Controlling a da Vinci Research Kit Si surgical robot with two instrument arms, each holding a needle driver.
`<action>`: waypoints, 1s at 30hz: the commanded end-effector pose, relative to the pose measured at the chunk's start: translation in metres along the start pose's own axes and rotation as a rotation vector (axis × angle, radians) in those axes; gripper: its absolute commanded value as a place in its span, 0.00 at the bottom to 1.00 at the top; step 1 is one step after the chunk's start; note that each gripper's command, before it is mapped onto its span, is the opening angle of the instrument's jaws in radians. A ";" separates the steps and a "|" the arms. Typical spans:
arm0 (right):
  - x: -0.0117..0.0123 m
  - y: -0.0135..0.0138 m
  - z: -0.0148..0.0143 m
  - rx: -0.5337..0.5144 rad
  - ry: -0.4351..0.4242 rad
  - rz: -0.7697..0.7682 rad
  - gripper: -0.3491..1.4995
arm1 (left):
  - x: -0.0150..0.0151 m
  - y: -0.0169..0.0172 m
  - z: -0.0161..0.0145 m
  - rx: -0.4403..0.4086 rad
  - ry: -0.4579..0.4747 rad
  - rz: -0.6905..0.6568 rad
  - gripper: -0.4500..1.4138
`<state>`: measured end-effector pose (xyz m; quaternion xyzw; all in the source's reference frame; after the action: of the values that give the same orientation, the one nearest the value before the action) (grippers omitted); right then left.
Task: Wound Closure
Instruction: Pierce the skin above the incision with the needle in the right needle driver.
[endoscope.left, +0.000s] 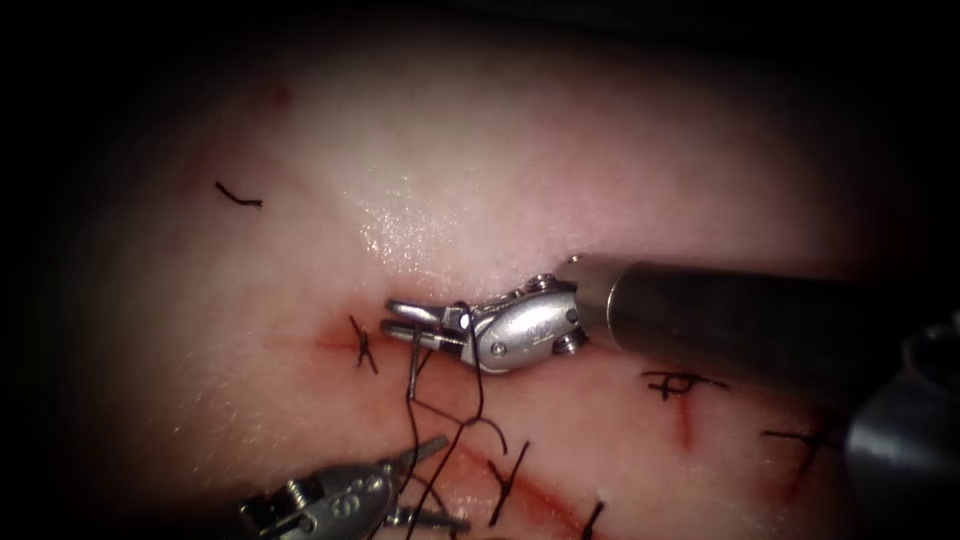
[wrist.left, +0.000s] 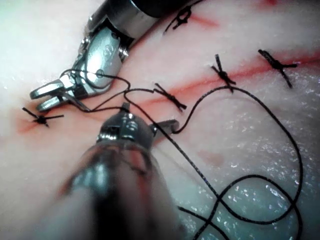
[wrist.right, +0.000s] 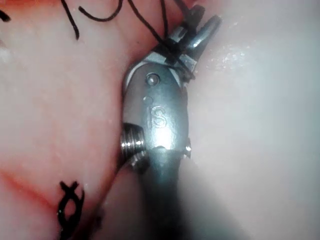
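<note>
My right tool (endoscope.left: 398, 318) lies across the tissue (endoscope.left: 420, 180) at the left end of the cut (endoscope.left: 455, 410), jaws slightly open. Black thread (endoscope.left: 462, 312) is wrapped once around the tool behind its jaws, and the needle is held between them, thread hanging from its end. The same tool (wrist.left: 44, 97) (wrist.right: 205, 17) appears with thread crossing it. My left tool (endoscope.left: 437, 483) (wrist.left: 150, 116) sits lower, jaws open, holding nothing, with the thread (wrist.left: 200, 172) running across it. No needle in the tissue that I can see.
Tied stitches (endoscope.left: 363, 345) (endoscope.left: 508, 480) (endoscope.left: 682, 383) (endoscope.left: 808, 440) cross the red cut lines. A loose cut end of thread (endoscope.left: 238, 197) lies on the tissue at upper left. Slack thread (wrist.left: 280, 150) loops widely over the tissue. Red fluid tints the cut edges.
</note>
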<state>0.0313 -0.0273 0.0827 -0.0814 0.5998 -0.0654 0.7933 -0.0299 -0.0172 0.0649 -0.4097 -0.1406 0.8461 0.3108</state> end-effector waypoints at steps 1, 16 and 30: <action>-0.0006 -0.0006 0.0008 0.007 -0.004 0.010 0.00 | 0.0000 -0.0002 0.0008 -0.001 0.002 0.001 0.45; -0.0026 -0.0050 0.0008 0.194 -0.085 0.094 0.00 | -0.0001 -0.0002 0.0004 -0.007 -0.007 0.004 0.44; -0.0044 -0.0068 -0.0014 0.258 -0.151 0.183 0.00 | -0.0001 -0.0004 0.0000 -0.010 -0.014 0.004 0.44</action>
<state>0.0277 -0.0329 0.0874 0.0746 0.5281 -0.0593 0.8438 -0.0291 -0.0171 0.0647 -0.4042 -0.1459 0.8494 0.3064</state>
